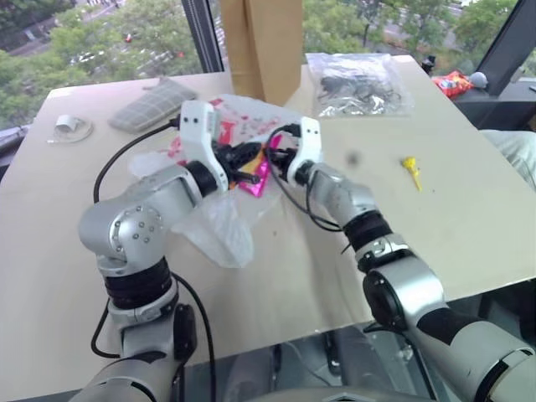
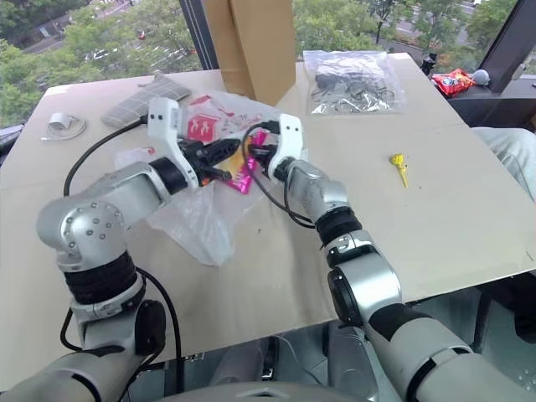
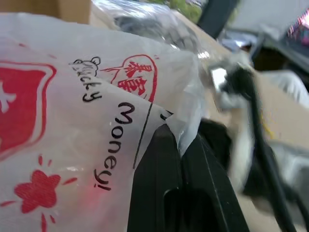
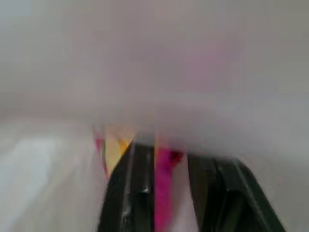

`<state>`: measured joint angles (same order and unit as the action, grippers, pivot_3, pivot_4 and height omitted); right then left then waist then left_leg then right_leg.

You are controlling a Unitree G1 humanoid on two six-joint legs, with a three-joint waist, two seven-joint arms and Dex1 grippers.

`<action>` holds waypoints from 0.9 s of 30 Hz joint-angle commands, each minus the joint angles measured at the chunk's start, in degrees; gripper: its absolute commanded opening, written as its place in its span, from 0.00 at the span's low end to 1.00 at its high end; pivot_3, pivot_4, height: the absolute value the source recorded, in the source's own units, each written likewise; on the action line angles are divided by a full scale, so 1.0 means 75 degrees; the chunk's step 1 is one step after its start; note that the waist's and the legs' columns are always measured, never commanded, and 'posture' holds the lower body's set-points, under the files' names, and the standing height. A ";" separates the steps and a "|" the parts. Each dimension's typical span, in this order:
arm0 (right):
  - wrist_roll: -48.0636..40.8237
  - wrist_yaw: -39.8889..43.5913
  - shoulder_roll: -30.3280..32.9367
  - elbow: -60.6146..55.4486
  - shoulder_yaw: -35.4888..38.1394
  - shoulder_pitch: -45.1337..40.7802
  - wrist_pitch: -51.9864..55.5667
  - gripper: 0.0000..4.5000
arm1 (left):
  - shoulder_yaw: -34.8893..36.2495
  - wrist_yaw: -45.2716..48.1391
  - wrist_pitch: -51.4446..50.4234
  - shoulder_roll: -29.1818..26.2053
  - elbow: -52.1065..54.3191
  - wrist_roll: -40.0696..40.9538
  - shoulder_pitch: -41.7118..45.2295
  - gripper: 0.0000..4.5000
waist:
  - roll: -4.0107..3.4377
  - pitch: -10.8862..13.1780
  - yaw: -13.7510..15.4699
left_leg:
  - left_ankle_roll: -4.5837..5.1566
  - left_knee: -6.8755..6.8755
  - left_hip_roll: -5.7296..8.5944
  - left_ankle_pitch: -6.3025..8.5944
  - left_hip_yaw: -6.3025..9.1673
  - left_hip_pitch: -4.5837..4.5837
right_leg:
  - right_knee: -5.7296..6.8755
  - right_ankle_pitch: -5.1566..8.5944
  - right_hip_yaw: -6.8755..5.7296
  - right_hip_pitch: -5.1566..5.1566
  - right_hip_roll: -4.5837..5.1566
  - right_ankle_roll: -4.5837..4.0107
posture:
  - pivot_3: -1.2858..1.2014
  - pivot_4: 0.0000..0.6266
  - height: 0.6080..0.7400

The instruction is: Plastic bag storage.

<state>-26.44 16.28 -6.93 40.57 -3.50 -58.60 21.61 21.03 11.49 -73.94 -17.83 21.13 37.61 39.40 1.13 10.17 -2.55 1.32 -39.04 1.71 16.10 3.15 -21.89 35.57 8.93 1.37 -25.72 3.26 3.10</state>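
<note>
The plastic bag (image 1: 219,219) lies nearest to the camera, a thin translucent white sheet with red prints, spread in the middle left of the left eye view. Its lower part hangs down toward the table (image 1: 469,226) edge, and its upper part is lifted between the two grippers. In the left wrist view the printed film (image 3: 72,111) sits directly over the black fingers (image 3: 159,179), which are closed together and pinch an edge of the bag.

The left gripper (image 1: 243,161) holds this edge well above the table. The right gripper (image 1: 278,155) faces it from the right, very close, almost touching. In the right wrist view its fingers (image 4: 130,188) stand a little apart, with a pink strip (image 4: 163,188) between them. Whether they press this strip I cannot tell.

A pink and yellow wrapper (image 1: 256,177) shows under the grippers, against the bag.

Further out, a tall brown paper bag (image 1: 266,46) stands at the top centre, and a clear pouch of dark cables (image 1: 358,84) lies to the right of it. A grey checked cloth (image 1: 149,104) and a small roll of tape (image 1: 71,127) are at upper left, and a small yellow object (image 1: 411,170) is at right.

I judge the step to be putting the pink and yellow wrapper into the bag. Next, the right gripper needs to leave the wrapper in the bag and move away to the right, while the left keeps hold of the bag.
</note>
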 commanded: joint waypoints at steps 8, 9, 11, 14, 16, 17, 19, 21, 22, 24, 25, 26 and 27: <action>0.1179 0.0356 0.1799 -0.4683 -0.0810 0.2001 0.1538 0.31 | 0.1040 0.0043 -0.0124 -0.0249 -0.1464 0.0661 0.0905 0.00 | 0.0001 0.0000 0.0056 | -0.0002 -0.0002 0.0014 -0.0001 0.0024 -0.0014 | -0.0018 0.0000 -0.0032 0.0003 0.0026 0.0002 | 0.52 0.24 1.00; 0.1228 0.0321 0.1839 -0.4785 -0.0783 0.2032 0.1551 0.31 | 0.0964 0.0155 -0.0185 -0.0270 -0.1437 0.0780 0.0901 0.00 | 0.0001 -0.0001 0.0029 | -0.0002 -0.0002 0.0018 -0.0001 0.0020 -0.0014 | -0.0017 0.0000 -0.0031 0.0002 0.0025 0.0002 | 0.52 0.24 1.00; 0.1333 0.0336 0.1993 -0.5085 -0.0749 0.2144 0.1607 0.31 | 0.0814 0.0282 -0.0247 -0.0276 -0.1344 0.0947 0.0903 0.00 | 0.0000 0.0000 -0.0007 | -0.0003 0.0002 0.0012 -0.0001 0.0010 -0.0008 | -0.0015 0.0000 -0.0020 0.0000 0.0019 0.0001 | 0.52 0.24 1.00; 0.1252 0.0455 0.2376 -0.5865 -0.0501 0.2448 0.1894 0.42 | 0.0630 0.0307 -0.0187 -0.0292 -0.1304 0.1029 0.0948 0.00 | 0.0000 0.0000 0.0001 | -0.0007 0.0011 0.0005 -0.0003 0.0011 -0.0004 | -0.0013 0.0001 -0.0017 -0.0001 0.0010 0.0000 | 0.52 0.24 1.00; 0.1388 0.0456 0.2866 -0.6625 -0.0331 0.2800 0.2095 0.59 | 0.0503 0.0271 -0.0118 -0.0298 -0.1299 0.1018 0.0957 0.00 | 0.0001 0.0000 0.0063 | -0.0007 0.0011 0.0006 -0.0003 0.0014 -0.0005 | -0.0015 0.0001 -0.0019 0.0000 0.0012 0.0000 | 0.52 0.24 1.00; 0.1526 0.0373 0.3106 -0.6941 -0.0237 0.2974 0.2148 0.69 | 0.0418 0.0263 -0.0066 -0.0315 -0.1284 0.0986 0.0945 0.00 | 0.0001 -0.0001 0.0085 | -0.0006 0.0011 0.0009 -0.0003 0.0018 -0.0009 | -0.0020 0.0001 -0.0023 0.0003 0.0021 0.0000 | 0.52 0.24 1.00; 0.1639 0.0244 0.3605 -0.7504 0.0094 0.3374 0.2391 0.90 | 0.0304 0.0221 0.0004 -0.0298 -0.1224 0.0963 0.0936 0.00 | 0.0002 0.0000 0.0153 | -0.0004 0.0007 0.0019 -0.0003 0.0019 -0.0017 | -0.0027 0.0000 -0.0029 0.0004 0.0042 0.0003 | 0.52 0.24 1.00; 0.1761 0.0145 0.4093 -0.7885 0.0466 0.3752 0.2605 0.98 | 0.0197 0.0160 0.0089 -0.0315 -0.1142 0.0884 0.0916 0.00 | 0.0002 0.0000 0.0209 | -0.0002 0.0004 0.0024 -0.0003 0.0014 -0.0018 | -0.0029 0.0000 -0.0028 0.0005 0.0046 0.0005 | 0.52 0.24 1.00; 0.1792 0.0114 0.4303 -0.7973 0.0689 0.3906 0.2692 0.98 | 0.0106 0.0101 0.0168 -0.0347 -0.1111 0.0782 0.0896 0.00 | 0.0003 0.0000 0.0225 | -0.0002 0.0004 0.0027 -0.0003 0.0013 -0.0017 | -0.0030 0.0001 -0.0028 0.0004 0.0045 0.0005 | 0.52 0.24 1.00; 0.1896 -0.0038 0.4582 -0.7904 0.1108 0.4122 0.2785 0.98 | -0.0124 -0.0008 0.0422 -0.0432 -0.1060 0.0517 0.0837 0.00 | 0.0002 0.0000 0.0239 | -0.0003 0.0007 0.0025 -0.0003 0.0014 -0.0016 | -0.0030 0.0001 -0.0031 0.0004 0.0038 0.0003 | 0.52 0.24 1.00; 0.1941 -0.0111 0.4665 -0.7841 0.1245 0.4182 0.2823 0.98 | -0.0195 -0.0048 0.0514 -0.0451 -0.1039 0.0425 0.0820 0.00 | 0.0002 0.0000 0.0232 | -0.0003 0.0008 0.0024 -0.0003 0.0014 -0.0015 | -0.0029 0.0002 -0.0032 0.0005 0.0036 0.0003 | 0.52 0.24 1.00; 0.2101 -0.0215 0.4807 -0.7612 0.1343 0.4244 0.2793 0.98 | -0.0245 -0.0116 0.0596 -0.0445 -0.1030 0.0341 0.0820 0.00 | 0.0002 0.0000 0.0225 | -0.0003 0.0008 0.0021 -0.0003 0.0008 -0.0013 | -0.0028 0.0002 -0.0027 0.0005 0.0032 0.0003 | 0.52 0.24 1.00; 0.2238 -0.0338 0.4909 -0.7274 0.1465 0.4271 0.2782 0.98 | -0.0379 -0.0166 0.0725 -0.0485 -0.1004 0.0191 0.0809 0.00 | 0.0003 0.0000 0.0216 | -0.0003 0.0008 0.0019 -0.0003 0.0001 -0.0009 | -0.0025 0.0002 -0.0020 0.0005 0.0030 0.0002 | 0.52 0.24 1.00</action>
<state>-11.21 15.22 29.00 -15.08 5.11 -26.44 42.61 19.03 10.78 -70.81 -20.54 10.87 40.32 45.01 1.15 10.18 -0.93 1.30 -38.98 1.85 16.08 3.05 -21.91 35.40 8.94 1.29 -25.67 3.48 3.12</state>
